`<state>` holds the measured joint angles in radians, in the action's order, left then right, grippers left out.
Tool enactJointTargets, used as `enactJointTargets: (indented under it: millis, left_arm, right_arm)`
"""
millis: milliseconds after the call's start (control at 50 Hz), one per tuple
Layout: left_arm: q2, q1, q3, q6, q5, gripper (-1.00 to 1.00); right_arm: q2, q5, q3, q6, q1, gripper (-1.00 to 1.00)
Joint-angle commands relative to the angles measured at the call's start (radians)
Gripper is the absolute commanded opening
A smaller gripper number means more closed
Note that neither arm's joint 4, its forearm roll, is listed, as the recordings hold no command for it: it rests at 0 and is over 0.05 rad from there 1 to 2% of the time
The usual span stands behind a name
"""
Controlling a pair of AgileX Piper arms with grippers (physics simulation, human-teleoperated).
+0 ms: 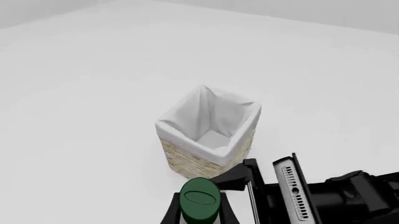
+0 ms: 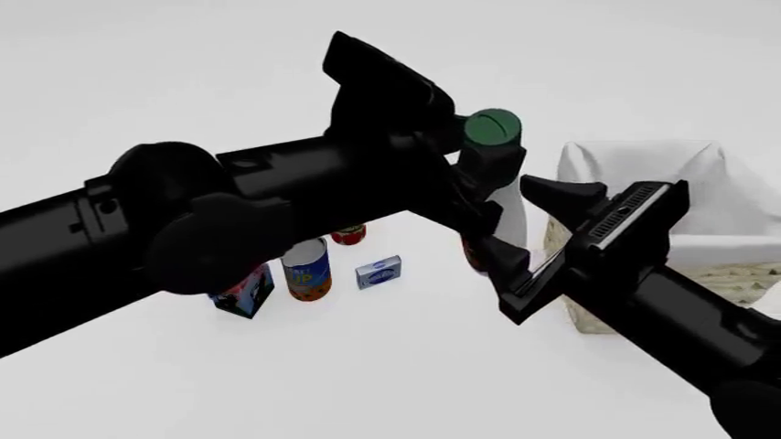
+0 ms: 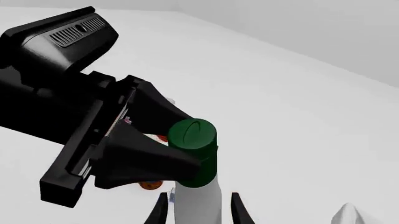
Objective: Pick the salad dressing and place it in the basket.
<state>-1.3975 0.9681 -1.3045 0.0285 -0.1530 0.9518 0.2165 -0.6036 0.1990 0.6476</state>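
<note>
The salad dressing (image 2: 495,129), a white bottle with a dark green cap, hangs upright in the air just left of the basket (image 2: 616,165). My left gripper (image 2: 486,172) is shut on its cap and neck. In the left wrist view the cap (image 1: 199,204) sits tight between the fingers, with the basket (image 1: 209,130) standing beyond it. My right gripper (image 2: 503,267) is lower down, open around the white body. In the right wrist view its fingers (image 3: 160,212) flank the bottle (image 3: 198,198) with small gaps. The label is hidden.
Groceries stand on the white table under the left arm: a blue-and-orange can (image 2: 306,270), a small blue box (image 2: 379,272), a red can (image 2: 347,234) and a colourful carton (image 2: 244,289). Something red (image 2: 474,258) shows behind the right gripper. The two arms are close together.
</note>
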Motion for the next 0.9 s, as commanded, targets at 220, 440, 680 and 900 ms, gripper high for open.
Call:
enactJointTargets:
  millis: [220,440,680,900]
  left_arm:
    - [0.013,0.005,-0.003,0.012,0.003,-1.00]
    - [0.053,0.029,-0.007,-0.027,0.008,1.00]
    - [0.235,0.010,-0.236,0.001,-0.185,1.00]
    - [0.512,-0.173,-0.236,0.048,-0.236,1.00]
  right_arm:
    - [-0.024,0.011,0.009,0.005,0.009,-1.00]
    - [-0.014,0.024,0.016,0.003,0.017,-1.00]
    - [0.012,0.064,0.037,-0.014,0.016,-1.00]
    - [-0.008,0.062,0.039,-0.024,0.013,-1.00]
